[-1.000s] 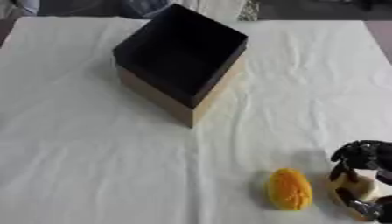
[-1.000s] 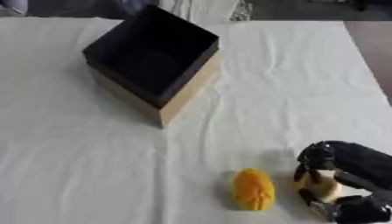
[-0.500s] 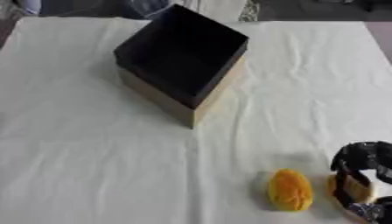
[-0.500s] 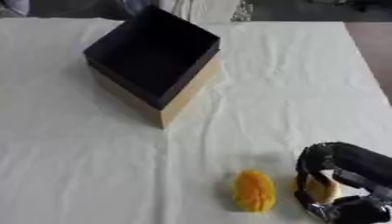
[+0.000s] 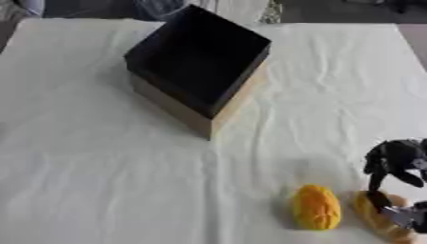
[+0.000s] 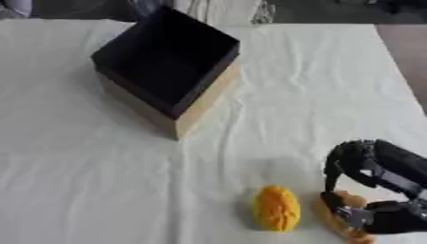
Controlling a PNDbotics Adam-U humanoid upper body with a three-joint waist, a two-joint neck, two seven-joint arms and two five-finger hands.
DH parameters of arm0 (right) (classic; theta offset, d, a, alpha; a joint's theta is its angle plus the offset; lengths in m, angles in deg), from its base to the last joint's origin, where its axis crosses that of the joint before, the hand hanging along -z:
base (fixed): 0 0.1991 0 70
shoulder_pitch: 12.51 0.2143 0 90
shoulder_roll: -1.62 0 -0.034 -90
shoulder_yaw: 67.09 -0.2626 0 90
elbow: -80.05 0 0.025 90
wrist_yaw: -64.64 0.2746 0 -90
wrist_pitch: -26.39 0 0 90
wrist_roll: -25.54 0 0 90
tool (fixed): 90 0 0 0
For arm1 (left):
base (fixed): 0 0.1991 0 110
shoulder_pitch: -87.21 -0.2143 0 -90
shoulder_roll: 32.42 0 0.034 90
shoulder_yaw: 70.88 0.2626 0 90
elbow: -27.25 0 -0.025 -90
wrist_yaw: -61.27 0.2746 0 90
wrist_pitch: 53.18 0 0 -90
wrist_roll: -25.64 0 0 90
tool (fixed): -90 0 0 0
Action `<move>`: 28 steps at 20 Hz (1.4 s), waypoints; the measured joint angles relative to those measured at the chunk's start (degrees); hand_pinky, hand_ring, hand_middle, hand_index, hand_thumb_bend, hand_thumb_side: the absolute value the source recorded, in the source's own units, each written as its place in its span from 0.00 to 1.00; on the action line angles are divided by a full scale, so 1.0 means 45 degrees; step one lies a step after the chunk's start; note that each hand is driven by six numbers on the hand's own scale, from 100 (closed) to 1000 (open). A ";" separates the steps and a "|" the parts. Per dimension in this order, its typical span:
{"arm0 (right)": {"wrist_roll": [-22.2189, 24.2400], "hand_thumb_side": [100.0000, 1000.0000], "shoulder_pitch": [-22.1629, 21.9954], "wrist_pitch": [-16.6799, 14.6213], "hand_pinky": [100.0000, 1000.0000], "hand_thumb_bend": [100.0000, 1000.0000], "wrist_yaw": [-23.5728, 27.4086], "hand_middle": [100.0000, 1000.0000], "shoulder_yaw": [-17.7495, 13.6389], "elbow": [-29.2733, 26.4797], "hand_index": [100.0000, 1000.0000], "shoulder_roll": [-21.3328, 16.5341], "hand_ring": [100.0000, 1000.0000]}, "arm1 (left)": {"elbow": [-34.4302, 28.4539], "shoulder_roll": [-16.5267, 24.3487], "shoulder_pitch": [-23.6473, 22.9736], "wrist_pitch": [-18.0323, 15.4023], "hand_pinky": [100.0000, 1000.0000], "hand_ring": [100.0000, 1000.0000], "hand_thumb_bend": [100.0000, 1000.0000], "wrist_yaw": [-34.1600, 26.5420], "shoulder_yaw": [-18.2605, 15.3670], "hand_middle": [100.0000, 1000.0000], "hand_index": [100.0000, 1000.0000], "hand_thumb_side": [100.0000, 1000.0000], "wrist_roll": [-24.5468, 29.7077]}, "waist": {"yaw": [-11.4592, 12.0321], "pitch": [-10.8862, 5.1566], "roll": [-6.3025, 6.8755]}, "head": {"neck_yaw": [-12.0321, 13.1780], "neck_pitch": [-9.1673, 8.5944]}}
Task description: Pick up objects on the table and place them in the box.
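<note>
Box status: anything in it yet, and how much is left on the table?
Nothing looks done: the box shows only its dark inside. In hand: nothing; the right hand is above a tan, bread-like item at the table's near right, which still looks to be on the cloth. Left: that item and the orange fruit beside it. The left hand is not visible.
</note>
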 measured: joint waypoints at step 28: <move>-0.2050 0.28 -0.2075 -0.2057 0.90 0.37 -0.5185 0.70 -0.2210 -0.0001 0.90 -0.0137 0.94 | 0.0000 0.0175 -0.0457 0.0017 0.83 0.78 0.24 0.0274 -0.0171 0.75 0.89 0.49 -0.0310 | -0.0742 -0.0033 0.0239 | -0.0382 0.0448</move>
